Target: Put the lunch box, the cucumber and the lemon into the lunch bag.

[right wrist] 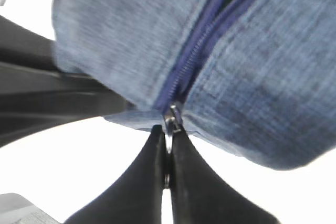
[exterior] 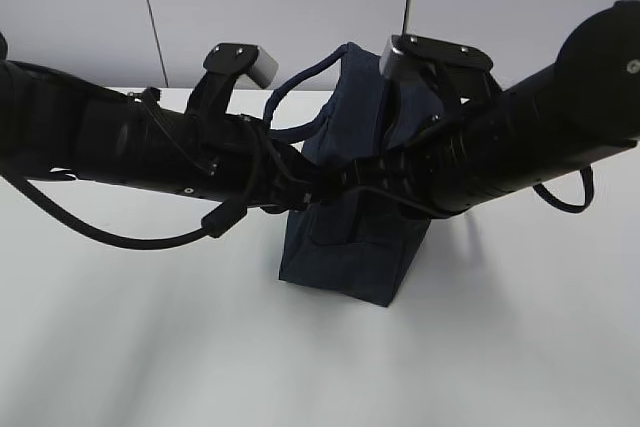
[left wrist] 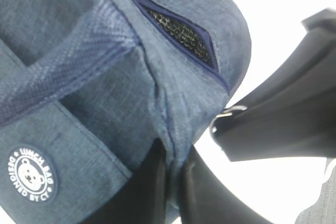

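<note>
Metal ring pull (right wrist: pixel 169 129) pinched in the closed right gripper (right wrist: pixel 168 145).

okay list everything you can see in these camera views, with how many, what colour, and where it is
lunch bag: one, dark navy fabric, standing on the table between the two arms
bag handles: two loops, navy, at the bag's top
zipper: one, navy, open, a gap beyond the ring pull
zipper ring pull: one, metal, at the near end of the zipper, clamped in the right gripper
logo patch: one, round, white print on navy, on the bag's side
table: one, white, under the bag
left gripper: one, black, shut on a fold of the bag's fabric
right gripper: one, black, shut on the ring pull
</note>
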Controlling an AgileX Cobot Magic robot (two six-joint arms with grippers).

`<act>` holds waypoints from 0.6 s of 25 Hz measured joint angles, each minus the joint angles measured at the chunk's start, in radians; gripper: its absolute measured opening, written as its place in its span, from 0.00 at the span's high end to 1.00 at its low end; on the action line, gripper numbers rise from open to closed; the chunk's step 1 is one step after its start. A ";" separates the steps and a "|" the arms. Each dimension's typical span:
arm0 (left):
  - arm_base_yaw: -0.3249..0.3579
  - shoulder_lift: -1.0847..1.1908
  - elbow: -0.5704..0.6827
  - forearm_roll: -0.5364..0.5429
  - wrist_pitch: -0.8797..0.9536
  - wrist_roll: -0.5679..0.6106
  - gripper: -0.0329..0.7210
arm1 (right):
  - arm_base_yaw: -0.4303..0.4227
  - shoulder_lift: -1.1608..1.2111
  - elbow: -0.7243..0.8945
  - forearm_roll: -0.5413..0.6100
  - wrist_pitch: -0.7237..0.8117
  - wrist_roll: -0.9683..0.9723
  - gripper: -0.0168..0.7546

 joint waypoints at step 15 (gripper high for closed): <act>0.000 0.000 0.000 0.052 0.032 -0.093 0.96 | -0.002 -0.032 -0.077 -0.015 0.058 0.000 0.98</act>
